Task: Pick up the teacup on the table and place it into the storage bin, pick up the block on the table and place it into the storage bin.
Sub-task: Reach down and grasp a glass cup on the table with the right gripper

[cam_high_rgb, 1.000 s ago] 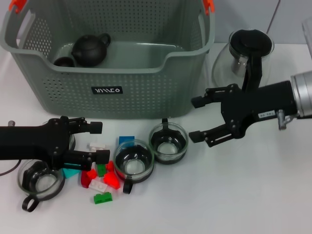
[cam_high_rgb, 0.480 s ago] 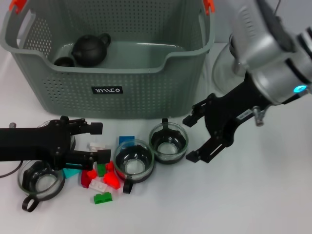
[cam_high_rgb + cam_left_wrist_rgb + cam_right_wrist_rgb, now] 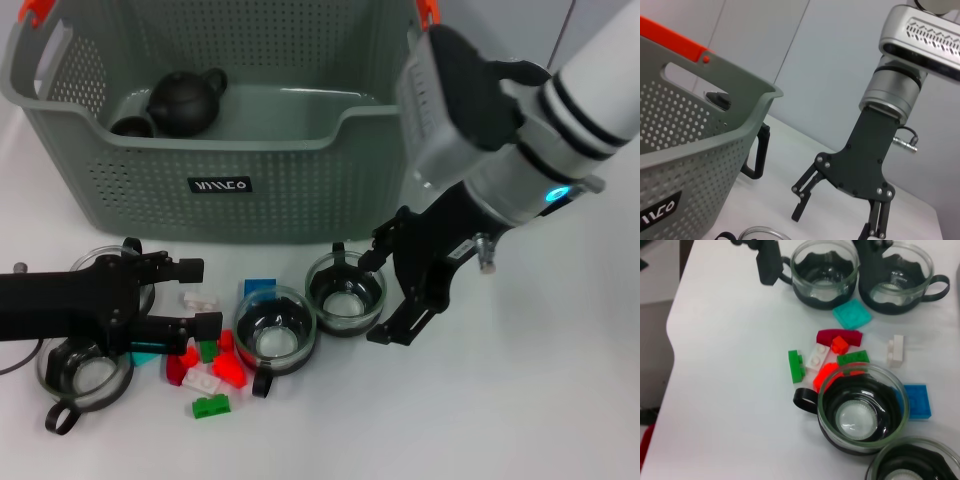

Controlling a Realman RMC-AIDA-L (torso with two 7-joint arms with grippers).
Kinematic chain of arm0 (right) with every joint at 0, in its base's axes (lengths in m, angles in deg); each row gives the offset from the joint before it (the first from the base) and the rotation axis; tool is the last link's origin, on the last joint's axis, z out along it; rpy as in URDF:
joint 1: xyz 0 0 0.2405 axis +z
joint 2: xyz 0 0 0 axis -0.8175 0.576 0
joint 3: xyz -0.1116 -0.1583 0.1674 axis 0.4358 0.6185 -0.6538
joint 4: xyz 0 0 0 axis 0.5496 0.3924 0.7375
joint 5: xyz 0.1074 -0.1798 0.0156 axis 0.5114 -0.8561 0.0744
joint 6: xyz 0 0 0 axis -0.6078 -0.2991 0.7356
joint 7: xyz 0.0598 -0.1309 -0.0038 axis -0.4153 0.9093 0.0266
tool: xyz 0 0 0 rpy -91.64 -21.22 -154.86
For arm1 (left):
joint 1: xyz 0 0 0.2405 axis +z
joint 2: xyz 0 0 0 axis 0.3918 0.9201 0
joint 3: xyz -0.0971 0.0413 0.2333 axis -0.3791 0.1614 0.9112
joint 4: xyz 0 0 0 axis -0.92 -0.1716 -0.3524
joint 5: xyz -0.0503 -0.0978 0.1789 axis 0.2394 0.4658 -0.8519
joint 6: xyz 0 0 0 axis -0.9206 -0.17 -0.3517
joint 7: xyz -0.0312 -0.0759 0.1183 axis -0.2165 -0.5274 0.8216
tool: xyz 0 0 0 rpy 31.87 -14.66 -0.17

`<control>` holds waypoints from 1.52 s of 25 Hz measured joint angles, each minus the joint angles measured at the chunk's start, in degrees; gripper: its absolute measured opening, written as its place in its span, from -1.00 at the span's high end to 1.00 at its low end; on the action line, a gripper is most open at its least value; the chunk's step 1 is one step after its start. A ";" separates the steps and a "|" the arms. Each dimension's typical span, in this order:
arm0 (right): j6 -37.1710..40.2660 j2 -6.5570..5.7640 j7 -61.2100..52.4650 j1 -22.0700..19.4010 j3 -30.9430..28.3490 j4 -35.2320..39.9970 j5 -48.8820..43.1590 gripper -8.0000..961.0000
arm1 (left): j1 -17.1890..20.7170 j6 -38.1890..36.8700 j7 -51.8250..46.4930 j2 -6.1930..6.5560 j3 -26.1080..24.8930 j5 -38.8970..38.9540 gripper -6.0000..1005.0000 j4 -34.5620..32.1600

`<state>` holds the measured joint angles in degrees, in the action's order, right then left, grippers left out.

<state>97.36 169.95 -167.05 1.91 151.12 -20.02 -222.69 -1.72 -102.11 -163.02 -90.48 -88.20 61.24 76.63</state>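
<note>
Glass teacups and loose bricks still lie on the white desk (image 3: 540,400) in front of the storage bin (image 3: 225,185), so neither item of the task has yet gone in; the bin holds only a dark teapot (image 3: 185,98) and a small dark cup.

Over the last second the right gripper (image 3: 383,285) has swung round from a level reach at the side to a steep downward pose, and its jaws, spread wide and empty, now stand just beside the nearest teacup (image 3: 346,291), which sits on the desk close to the bin's front wall. One fingertip is near the cup's rim, the other lower and off to the outer side. That reads as the approach to a grasp on this cup; a further shift inward seems needed before closing.

The left gripper (image 3: 196,298) has barely moved. Its jaws are released, holding nothing, with a white block (image 3: 197,298) lying between them and the pile of blocks (image 3: 210,365) just past the lower finger, apparently waiting its turn.
</note>
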 joint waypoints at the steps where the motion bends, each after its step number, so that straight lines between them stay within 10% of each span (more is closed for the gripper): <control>1: -0.74 0.00 -0.39 0.08 1.35 0.00 0.29 -0.97 | 0.04 0.06 0.01 -0.02 -0.10 -0.01 -0.88 -0.08; 38: -21.34 0.52 -8.02 1.76 28.73 -5.57 4.98 -0.90 | 1.27 1.76 1.55 -0.06 -0.24 -0.01 -0.88 -1.57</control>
<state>76.02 170.46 -175.07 3.66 179.84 -25.58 -217.71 -0.46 -100.34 -161.47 -90.54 -88.43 61.23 75.05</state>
